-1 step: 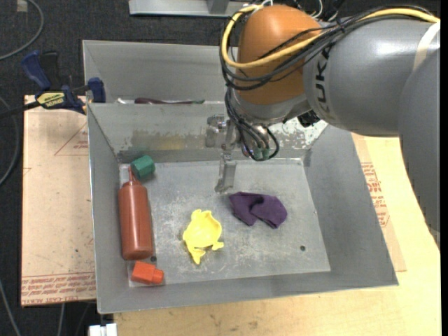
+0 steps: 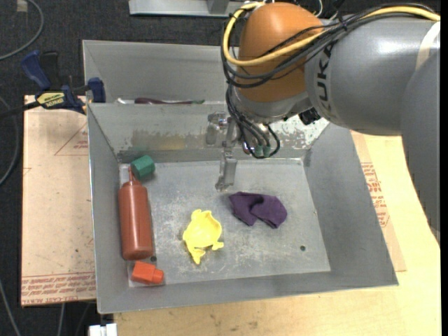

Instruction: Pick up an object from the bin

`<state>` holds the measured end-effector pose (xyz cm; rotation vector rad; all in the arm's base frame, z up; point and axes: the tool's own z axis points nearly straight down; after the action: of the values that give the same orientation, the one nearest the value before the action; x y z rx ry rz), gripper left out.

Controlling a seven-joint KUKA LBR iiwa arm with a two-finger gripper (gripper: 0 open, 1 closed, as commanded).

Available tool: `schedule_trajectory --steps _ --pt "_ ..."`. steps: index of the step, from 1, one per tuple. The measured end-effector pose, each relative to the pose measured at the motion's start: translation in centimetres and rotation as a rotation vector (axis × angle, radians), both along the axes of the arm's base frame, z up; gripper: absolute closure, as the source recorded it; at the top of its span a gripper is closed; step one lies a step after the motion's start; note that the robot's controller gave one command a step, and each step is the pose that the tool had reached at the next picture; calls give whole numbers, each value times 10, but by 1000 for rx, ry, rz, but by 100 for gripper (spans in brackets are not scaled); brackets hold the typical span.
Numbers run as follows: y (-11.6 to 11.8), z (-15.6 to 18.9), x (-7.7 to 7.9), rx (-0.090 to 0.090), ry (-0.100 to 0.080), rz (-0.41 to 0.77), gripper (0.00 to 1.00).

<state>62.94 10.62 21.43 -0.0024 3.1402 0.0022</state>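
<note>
The gripper (image 2: 225, 177) is hanging near the back of the bin (image 2: 308, 243), just beside a crumpled purple cloth (image 2: 259, 209) lying right of the middle. The cloth is looking light, soft and limp, so pinching a raised fold seems best. The arm's cables (image 2: 255, 142) are hiding the gripper's top; open or closed, I cannot tell.

Grey metal bin (image 2: 105, 201): one.
Loose things in it, by kind:
- Bottles: one, a reddish-brown plastic bottle (image 2: 136, 221), long and round-bodied.
- Small solid blocks: two, being one green block (image 2: 143, 166) and one orange-red block (image 2: 147, 274).
- Moulded plastic pieces: one yellow piece.
- Crumpled soft pieces: one purple crumpled cloth (image 2: 259, 209).

Total of loose things counted: five.
</note>
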Motion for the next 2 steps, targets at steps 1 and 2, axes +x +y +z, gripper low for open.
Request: schedule_trajectory --steps 1,2 --pt "-24 -28 -24 1 -1 42 0" --pt "-48 -36 -32 0 9 -11 0"
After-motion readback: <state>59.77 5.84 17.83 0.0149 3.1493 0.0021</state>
